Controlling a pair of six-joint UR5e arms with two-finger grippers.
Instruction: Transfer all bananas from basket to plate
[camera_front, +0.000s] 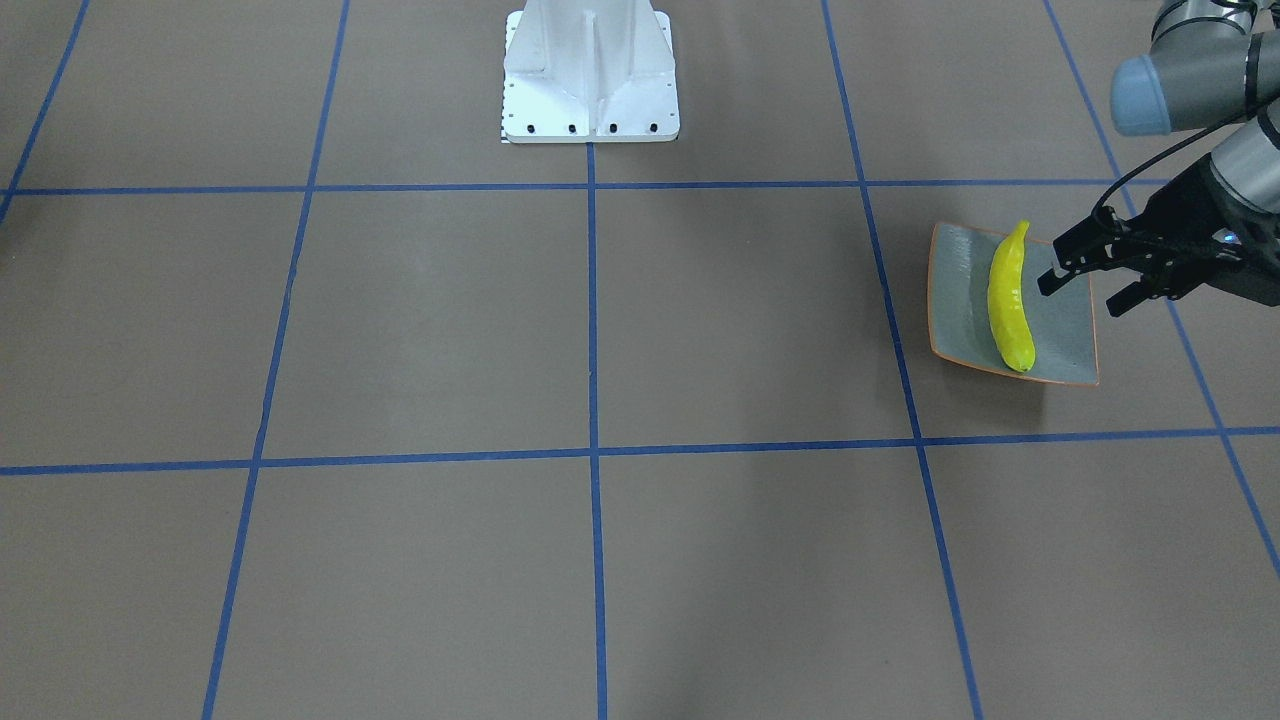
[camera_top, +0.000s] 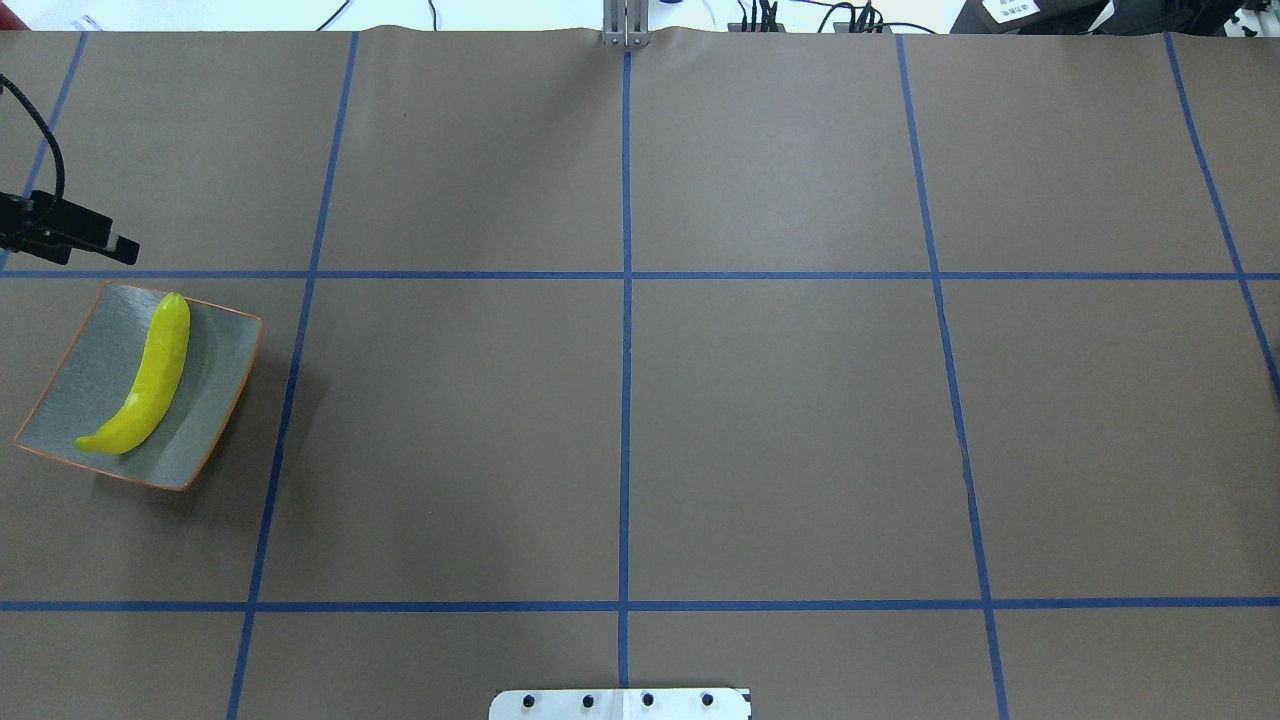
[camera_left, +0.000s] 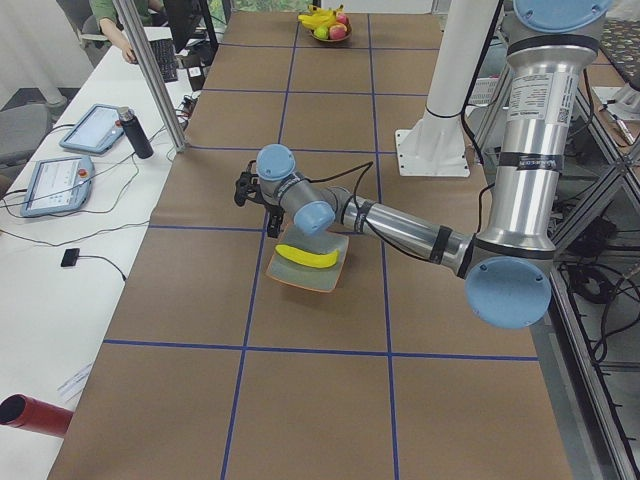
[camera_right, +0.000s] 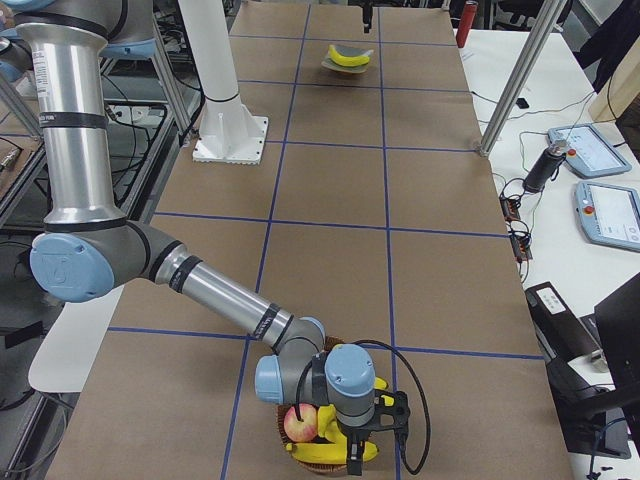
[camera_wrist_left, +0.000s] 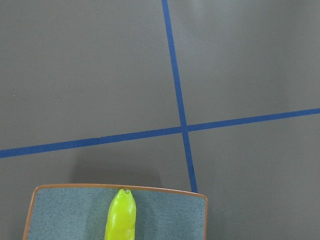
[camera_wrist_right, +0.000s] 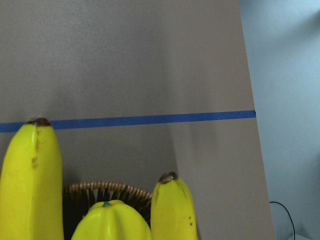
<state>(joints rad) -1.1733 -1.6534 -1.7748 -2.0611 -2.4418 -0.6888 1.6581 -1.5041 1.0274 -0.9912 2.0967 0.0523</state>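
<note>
1 banana (camera_front: 1008, 300) lies on the plate (camera_front: 955, 290). Left gripper (camera_front: 1082, 293) hangs just beside it, fingers apart, empty. Right gripper (camera_right: 352, 455) is low over the basket (camera_wrist_right: 107, 188) w/ more bananas (camera_wrist_right: 32, 185); it's open. Best way: grab 1 across its middle, lift straight up, don't bump the apple (camera_right: 298, 425).

overhead and front-facing views look down from opposite sides, sharing the plate (camera_top: 72, 400).
</note>
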